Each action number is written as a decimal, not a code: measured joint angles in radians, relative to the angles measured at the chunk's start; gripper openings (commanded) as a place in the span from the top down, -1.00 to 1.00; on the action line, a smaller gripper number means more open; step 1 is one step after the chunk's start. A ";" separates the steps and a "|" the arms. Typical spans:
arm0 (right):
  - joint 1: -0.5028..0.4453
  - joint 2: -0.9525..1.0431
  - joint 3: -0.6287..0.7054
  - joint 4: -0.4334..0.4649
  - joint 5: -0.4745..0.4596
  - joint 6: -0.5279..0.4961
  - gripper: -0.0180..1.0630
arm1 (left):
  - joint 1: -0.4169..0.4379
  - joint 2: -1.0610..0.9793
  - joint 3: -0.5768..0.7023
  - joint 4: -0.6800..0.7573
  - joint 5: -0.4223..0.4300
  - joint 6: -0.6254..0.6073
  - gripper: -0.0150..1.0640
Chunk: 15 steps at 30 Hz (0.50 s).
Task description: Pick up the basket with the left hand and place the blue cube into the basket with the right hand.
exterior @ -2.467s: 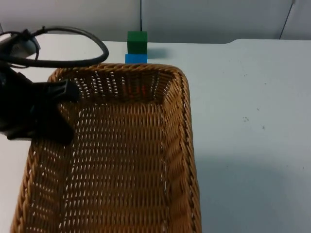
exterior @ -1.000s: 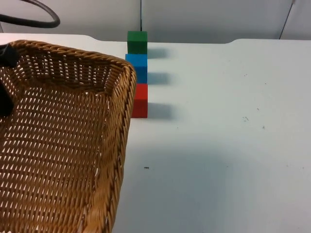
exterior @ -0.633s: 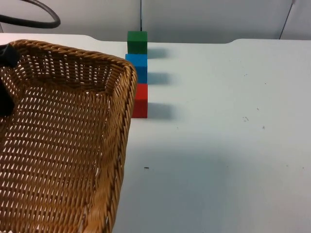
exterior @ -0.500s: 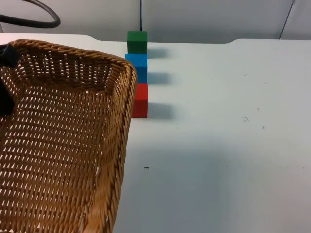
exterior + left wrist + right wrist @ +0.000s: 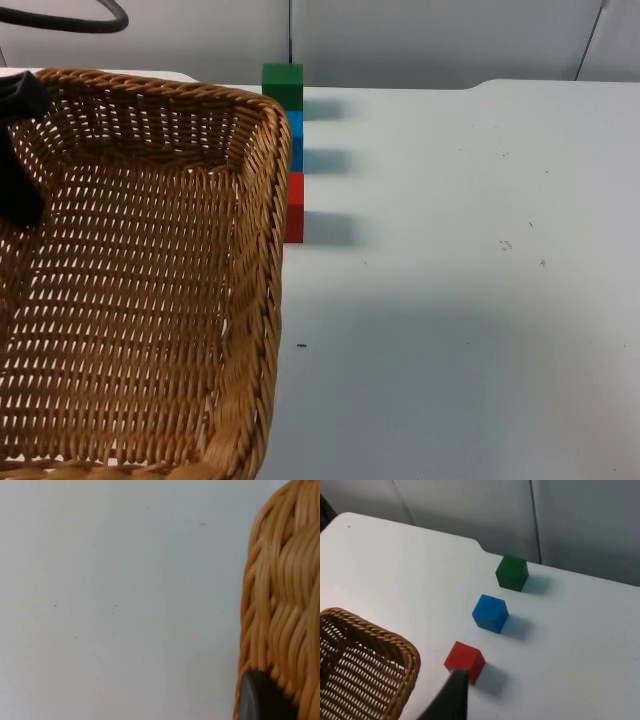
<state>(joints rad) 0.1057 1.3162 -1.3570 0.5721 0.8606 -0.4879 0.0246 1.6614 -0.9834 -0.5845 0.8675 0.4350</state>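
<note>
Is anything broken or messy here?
Nothing stands out. The green cube, blue cube and red cube sit in a tidy row on the table, and the basket looks whole, with nothing in it.

Basket (image 5: 140, 300) golden-brown open wicker weave; blue cube (image 5: 490, 612) bright blue; green cube (image 5: 512, 572) dark green; red cube (image 5: 465, 660) red; table (image 5: 470, 280) white.

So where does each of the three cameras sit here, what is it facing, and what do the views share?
Top view: fixed above, facing the white table, basket; left pincer on its rim.
Left wrist view: along the left pincer; basket rim, black fingertip.
Right wrist view: above the green cube, blue cube, red cube.
Shared: basket in all; cubes in two.
</note>
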 measured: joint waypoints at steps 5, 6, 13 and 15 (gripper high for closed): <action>0.162 0.101 -0.046 -0.174 -0.130 0.206 -0.86 | 0.000 0.000 0.000 -0.002 -0.002 0.000 0.98; 0.188 0.133 -0.056 -0.210 -0.154 0.252 -0.86 | 0.000 0.000 0.000 -0.002 -0.002 0.000 0.98; 0.301 0.337 -0.140 -0.280 -0.217 0.488 -0.86 | 0.000 0.000 0.000 -0.002 -0.002 0.000 0.98; 0.331 0.424 -0.178 -0.293 -0.227 0.535 -0.86 | 0.000 0.000 0.000 -0.002 -0.002 0.000 0.98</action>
<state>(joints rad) 0.4371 1.7405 -1.5350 0.2793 0.6338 0.0474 0.0246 1.6614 -0.9834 -0.5860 0.8651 0.4350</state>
